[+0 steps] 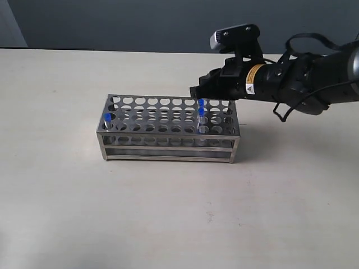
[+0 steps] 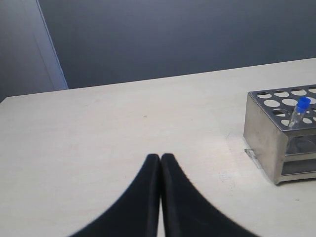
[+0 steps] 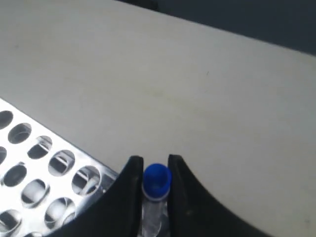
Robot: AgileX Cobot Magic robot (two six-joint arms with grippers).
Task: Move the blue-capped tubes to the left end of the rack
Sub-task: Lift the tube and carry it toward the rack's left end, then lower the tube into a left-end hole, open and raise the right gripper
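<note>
Showing one tube (image 1: 107, 118) at the rack's (image 1: 168, 150) left end, other tubes (image 1: 201, 112) at right, the right gripper (image 3: 156, 163) clamped on one's cap (image 3: 157, 177).

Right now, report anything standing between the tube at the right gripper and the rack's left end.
Nothing visible does. The right gripper holds a blue-capped tube at the rack's right part; the holes leftward stand empty. A second tube already fills a left-end hole, others beside it open.
</note>
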